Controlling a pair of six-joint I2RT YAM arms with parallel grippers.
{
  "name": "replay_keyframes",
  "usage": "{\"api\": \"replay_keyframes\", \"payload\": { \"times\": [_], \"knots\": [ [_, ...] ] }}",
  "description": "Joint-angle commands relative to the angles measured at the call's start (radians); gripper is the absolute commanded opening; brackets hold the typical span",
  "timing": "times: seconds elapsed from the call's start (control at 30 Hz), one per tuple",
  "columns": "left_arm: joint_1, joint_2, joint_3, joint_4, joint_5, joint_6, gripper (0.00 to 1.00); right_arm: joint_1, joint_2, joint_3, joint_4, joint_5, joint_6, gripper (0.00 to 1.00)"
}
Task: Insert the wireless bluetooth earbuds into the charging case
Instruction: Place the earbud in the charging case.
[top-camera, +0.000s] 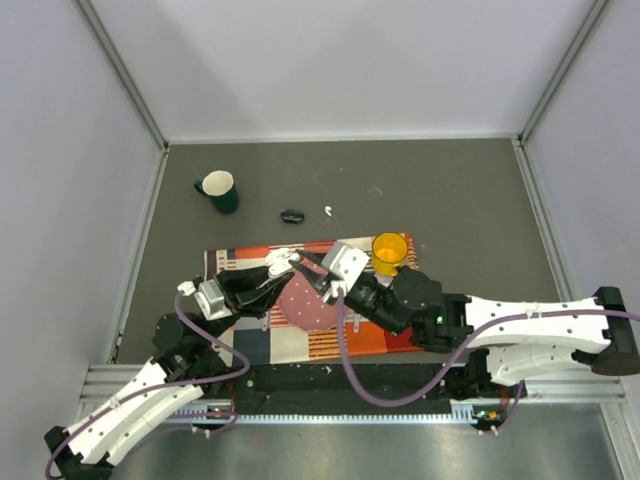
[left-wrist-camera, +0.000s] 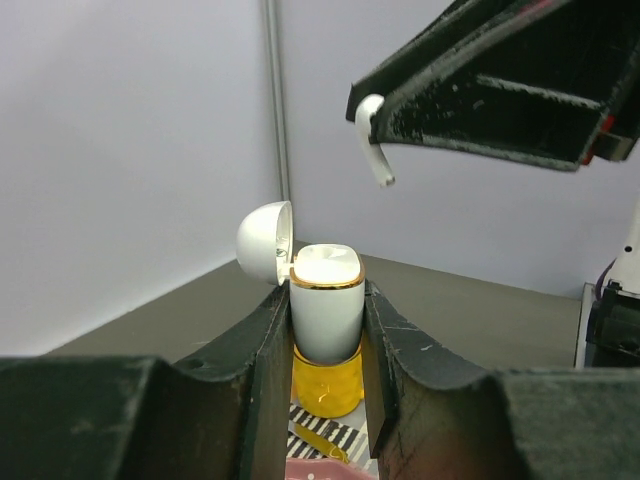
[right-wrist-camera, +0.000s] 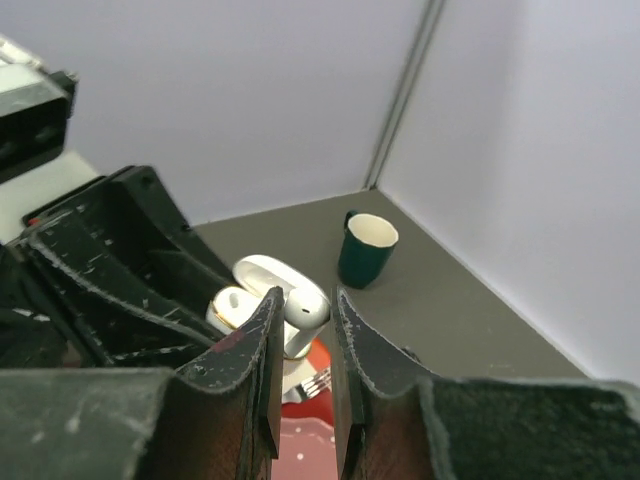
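Observation:
My left gripper is shut on the charging case, a white box with a gold rim, held upright with its lid flipped open to the left. In the top view the case is above the placemat. My right gripper is shut on one white earbud, just above and to the right of the open case. In the left wrist view this earbud hangs stem down from the right fingers, above the case. A second earbud lies on the grey table beyond the mat.
A striped placemat carries a pink plate and a fork under the grippers. An orange cup stands at the mat's far right corner. A green mug and a black oval object stand further back. Walls enclose the table.

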Motion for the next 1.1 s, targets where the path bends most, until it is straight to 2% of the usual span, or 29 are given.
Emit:
{"api": "replay_keyframes", "payload": {
  "times": [0.0,0.4,0.73,1.07],
  "knots": [
    [0.001,0.002,-0.009,0.085,0.054,0.034,0.0,0.048,0.031,-0.017,0.136,-0.014,-0.105,0.0],
    [0.001,-0.037,-0.028,0.093,0.088,0.043,0.0,0.058,0.068,-0.024,0.162,-0.014,-0.114,0.0],
    [0.001,-0.044,-0.048,0.176,0.082,0.002,0.0,0.06,0.082,-0.052,0.172,0.001,-0.099,0.0],
    [0.001,-0.059,-0.055,0.192,0.07,-0.014,0.0,0.06,0.097,-0.072,0.192,0.029,-0.146,0.0]
  ]
}}
